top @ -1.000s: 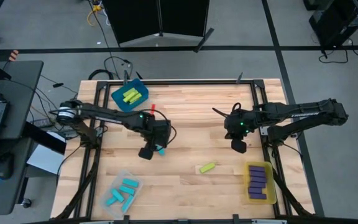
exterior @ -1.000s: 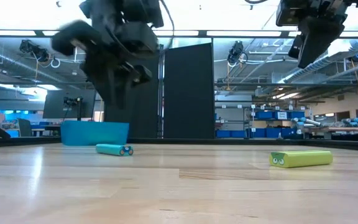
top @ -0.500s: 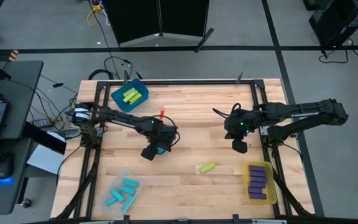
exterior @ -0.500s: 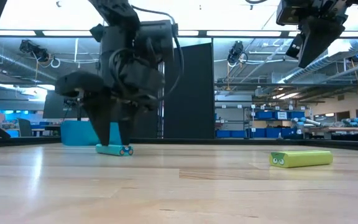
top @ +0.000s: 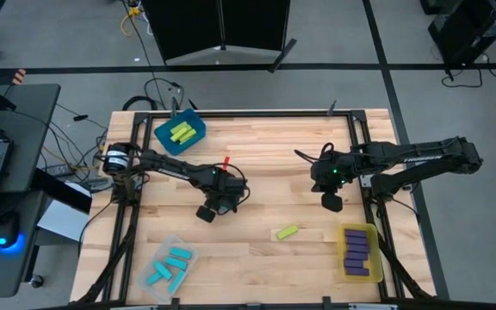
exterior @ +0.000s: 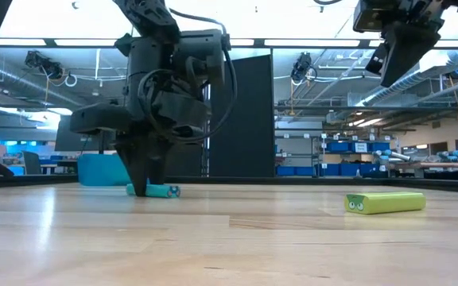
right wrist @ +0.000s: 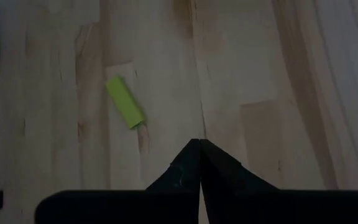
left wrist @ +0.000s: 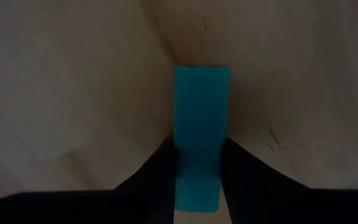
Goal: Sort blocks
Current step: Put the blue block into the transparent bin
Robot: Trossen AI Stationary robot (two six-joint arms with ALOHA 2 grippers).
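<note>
A cyan block (left wrist: 201,118) lies flat on the wooden table near its middle, and my left gripper (exterior: 143,184) stands over it pointing straight down, shut on it. In the high view the left gripper (top: 221,205) covers this block. A lime green block (top: 287,232) lies on its long side farther to the right, also seen in the low view (exterior: 386,203) and the right wrist view (right wrist: 126,102). My right gripper (top: 330,201) hangs shut well above the table at the right, touching nothing. My left gripper pinches the cyan block by its two long sides (left wrist: 182,163), close to one end, between its two fingers. The fingers come from above and lie across the block. The block rests flat on the table, its other end (exterior: 168,191) sticking out beside the fingers.
A blue bin (top: 164,138) with lime blocks stands at the far left corner. A clear bin (top: 164,248) with cyan blocks is at the near left, a yellow bin (top: 374,255) with purple blocks at the near right. Bare wood lies between them.
My left gripper has come down to the table, shifting a little toward the right edge, and its fingers have narrowed onto the cyan block. The block has slid slightly along the table. My right gripper has kept still.
</note>
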